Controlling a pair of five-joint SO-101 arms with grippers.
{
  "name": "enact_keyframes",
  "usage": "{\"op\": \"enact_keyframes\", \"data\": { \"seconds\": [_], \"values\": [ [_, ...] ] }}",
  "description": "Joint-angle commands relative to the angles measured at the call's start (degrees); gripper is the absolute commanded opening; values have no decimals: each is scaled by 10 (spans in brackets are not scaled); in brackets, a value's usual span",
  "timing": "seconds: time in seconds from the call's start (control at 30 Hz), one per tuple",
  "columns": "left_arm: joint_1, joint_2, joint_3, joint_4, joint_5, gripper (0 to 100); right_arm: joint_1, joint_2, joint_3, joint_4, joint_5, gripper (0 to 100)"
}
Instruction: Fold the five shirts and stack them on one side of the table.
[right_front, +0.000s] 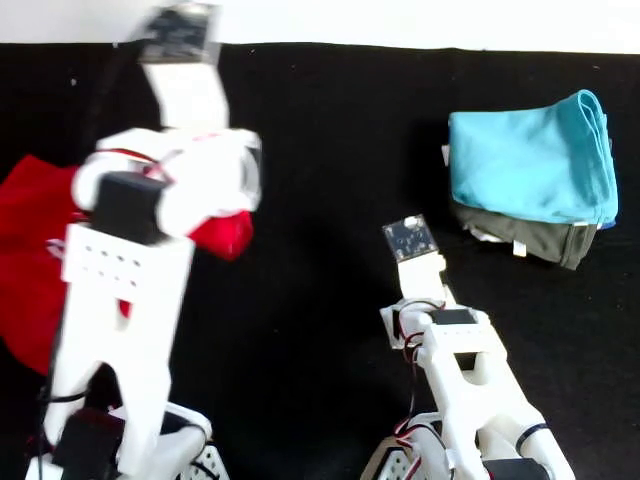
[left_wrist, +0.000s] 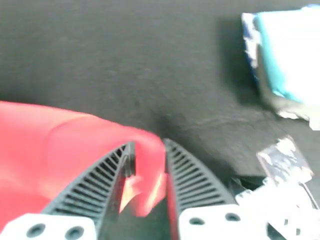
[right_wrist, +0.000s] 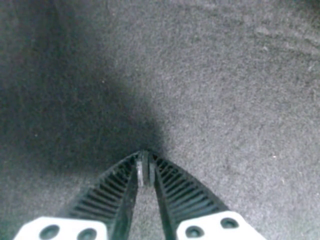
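Note:
A red shirt (right_front: 30, 250) lies crumpled at the table's left side, partly hidden behind the left arm. My left gripper (left_wrist: 147, 150) is opening around a fold of the red shirt (left_wrist: 65, 145), letting that edge go above the black cloth. At the back right a folded teal shirt (right_front: 535, 155) rests on a folded dark grey shirt (right_front: 525, 235). That stack (left_wrist: 287, 60) is also in the left wrist view. My right gripper (right_wrist: 144, 162) is shut with nothing in it, just above the bare black cloth near the table's middle front.
A black cloth (right_front: 340, 130) covers the whole table. The right arm (right_front: 450, 370) stands at the front centre-right, and its wrist board (left_wrist: 285, 160) is visible from the left wrist. Open cloth lies between the red shirt and the stack.

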Motion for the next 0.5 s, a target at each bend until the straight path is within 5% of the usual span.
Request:
{"op": "enact_keyframes", "data": {
  "seconds": [0.0,0.33,0.47],
  "values": [
    [14,-23,-24,-11,4,140,-7,0,4,-22,-5,7],
    [-248,11,61,112,-48,141,-8,-5,0,-17,-5,14],
    [-346,26,163,108,-112,141,-13,0,-98,73,-4,131]
  ]
}}
